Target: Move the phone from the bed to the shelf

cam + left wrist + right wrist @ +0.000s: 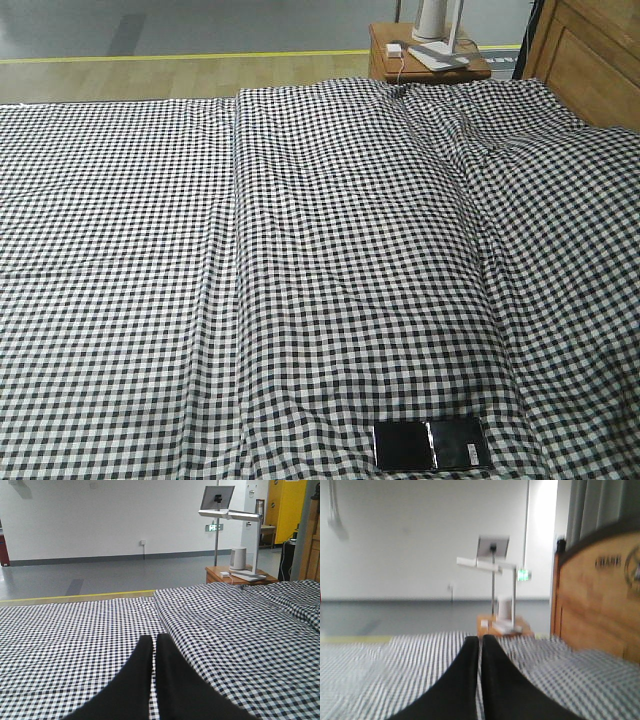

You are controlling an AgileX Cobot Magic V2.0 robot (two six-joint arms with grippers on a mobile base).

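Phone [430, 445] flat on bed [300, 250], low in front view. Left end effector [153, 640] clenched, empty; right end effector [480, 640] clenched, empty.

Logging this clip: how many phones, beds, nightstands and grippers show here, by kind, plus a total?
phone: 1
bed: 1
nightstand: 1
grippers: 2, the left gripper and the right gripper
total: 5
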